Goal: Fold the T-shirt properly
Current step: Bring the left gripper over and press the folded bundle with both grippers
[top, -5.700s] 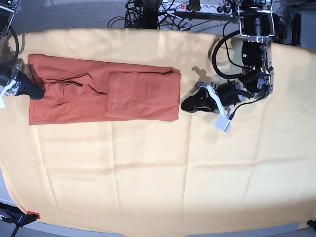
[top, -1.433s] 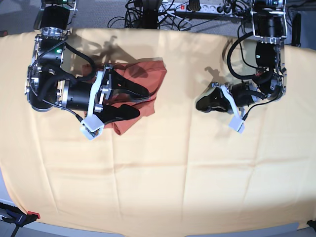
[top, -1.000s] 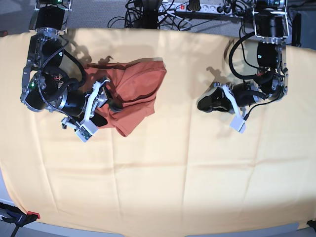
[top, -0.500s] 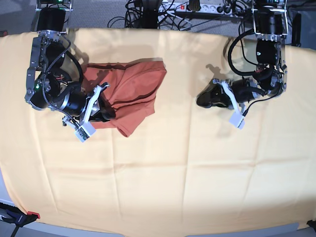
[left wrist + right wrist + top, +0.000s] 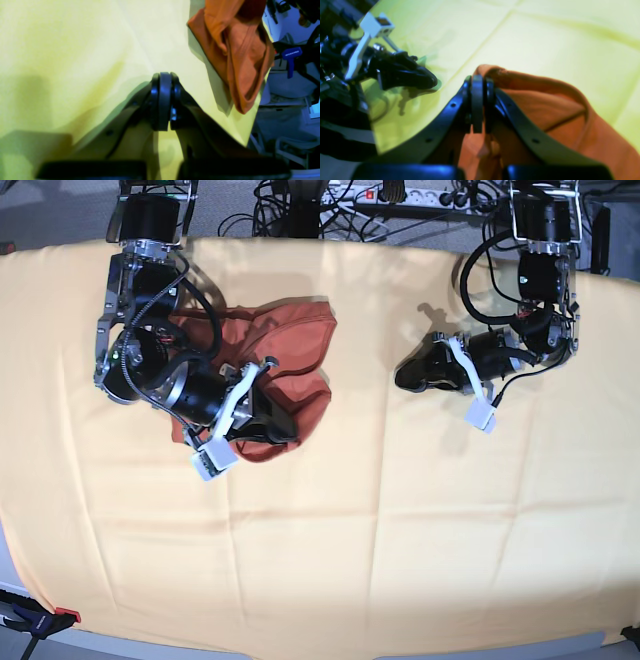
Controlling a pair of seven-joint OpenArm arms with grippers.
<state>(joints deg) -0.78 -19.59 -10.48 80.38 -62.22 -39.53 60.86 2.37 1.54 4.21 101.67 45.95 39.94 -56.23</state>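
The rust-orange T-shirt (image 5: 290, 340) lies bunched in a crumpled heap on the left half of the table. My right gripper (image 5: 286, 431) is at the heap's front edge. In the right wrist view its jaws (image 5: 477, 100) are pressed together, with a fold of the T-shirt (image 5: 557, 112) pinched at the tips and fabric draped around the fingers. My left gripper (image 5: 403, 380) is held well above the yellow cloth to the right of the shirt, shut and empty. The left wrist view shows it (image 5: 163, 100) closed on nothing, with the T-shirt (image 5: 240, 57) hanging ahead of it.
A large pale yellow cloth (image 5: 400, 530) covers the whole table. Cables and a power strip (image 5: 350, 195) run along the back edge. A blue clamp (image 5: 291, 53) sits beyond the table's edge, and a red-tipped clamp (image 5: 40, 620) is at the front left corner.
My right gripper moved toward my left arm's side and toward the front, then went from wide open to shut on the shirt's fabric. The left arm barely shifted.
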